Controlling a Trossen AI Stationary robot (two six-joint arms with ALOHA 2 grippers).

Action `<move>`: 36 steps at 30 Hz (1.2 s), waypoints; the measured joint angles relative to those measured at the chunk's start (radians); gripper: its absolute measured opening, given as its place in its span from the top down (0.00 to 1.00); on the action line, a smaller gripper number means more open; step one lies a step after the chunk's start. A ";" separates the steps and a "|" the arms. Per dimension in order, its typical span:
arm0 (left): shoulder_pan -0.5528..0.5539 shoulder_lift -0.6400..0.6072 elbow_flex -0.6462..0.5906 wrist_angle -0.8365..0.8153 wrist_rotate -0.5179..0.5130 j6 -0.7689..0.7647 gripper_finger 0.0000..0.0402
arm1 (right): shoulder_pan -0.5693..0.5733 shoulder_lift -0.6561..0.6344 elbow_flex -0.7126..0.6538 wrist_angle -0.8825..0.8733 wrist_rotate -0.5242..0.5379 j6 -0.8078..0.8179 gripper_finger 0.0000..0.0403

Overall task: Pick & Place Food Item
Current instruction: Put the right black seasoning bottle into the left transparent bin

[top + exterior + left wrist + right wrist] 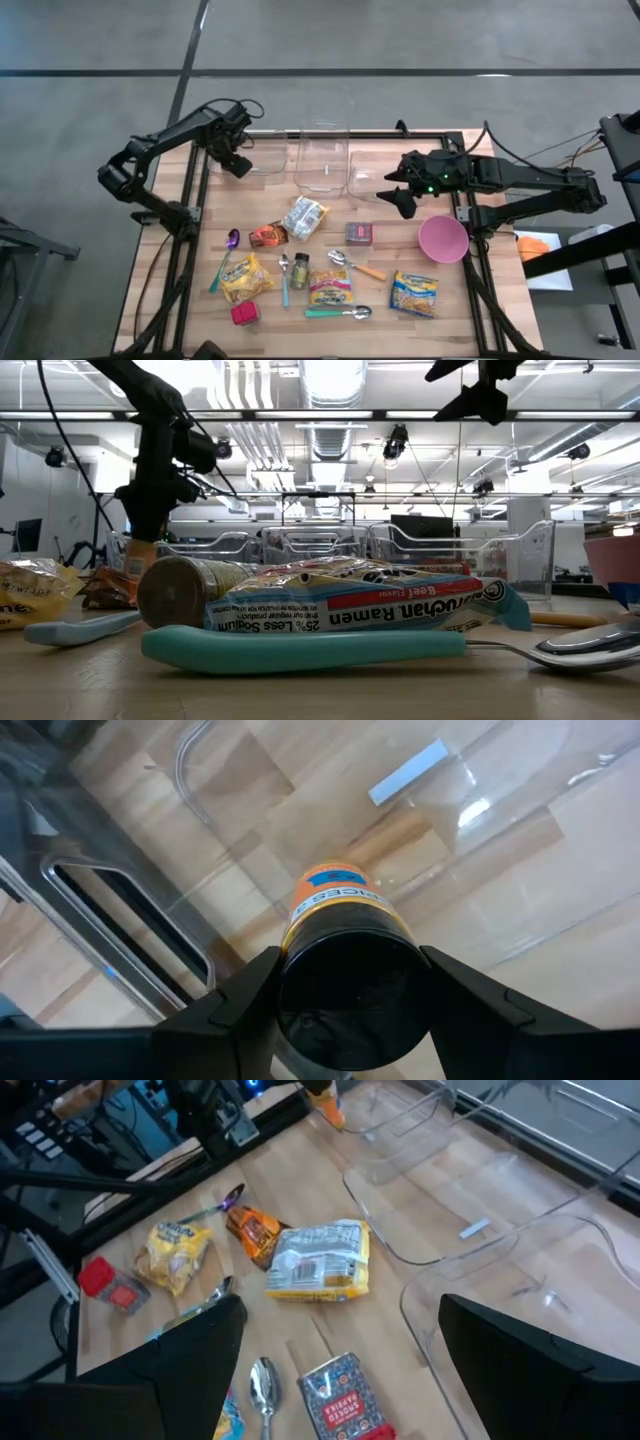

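Spice jar held over the left clear bin

The left gripper [240,160], at the upper left of the high view, pinches an orange-labelled spice jar [345,965] above the leftmost clear bin [268,152]. The right gripper [398,192], right of centre, hangs with fingers spread and empty near the pink bowl [443,239].

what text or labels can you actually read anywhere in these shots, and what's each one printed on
"Ramen", "Beef Flavor" and "25% Less Sodium", upside down, on the ramen packet in the low view; the brand word before "Ramen" is "Maruchan".
"SPICES", partly readable, on the orange label of the spice jar held in the left tool.
Print on the other packets and the small box is too small or blurred to read.
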 joint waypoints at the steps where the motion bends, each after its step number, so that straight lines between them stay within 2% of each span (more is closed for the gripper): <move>1: 0.001 -0.001 -0.004 0.007 0.002 0.000 0.49 | 0.000 0.000 0.001 0.003 0.000 -0.003 0.18; 20: 0.011 -0.002 -0.008 0.023 0.025 0.003 0.48 | 0.000 0.001 0.000 -0.002 0.010 -0.008 0.18; 27: 0.010 0.001 -0.012 0.023 0.051 0.001 0.25 | 0.000 0.001 0.000 -0.004 0.010 -0.008 0.18; 36: 0.011 0.001 -0.011 0.015 0.043 -0.005 0.22 | 0.000 0.001 0.000 -0.008 0.010 -0.011 0.18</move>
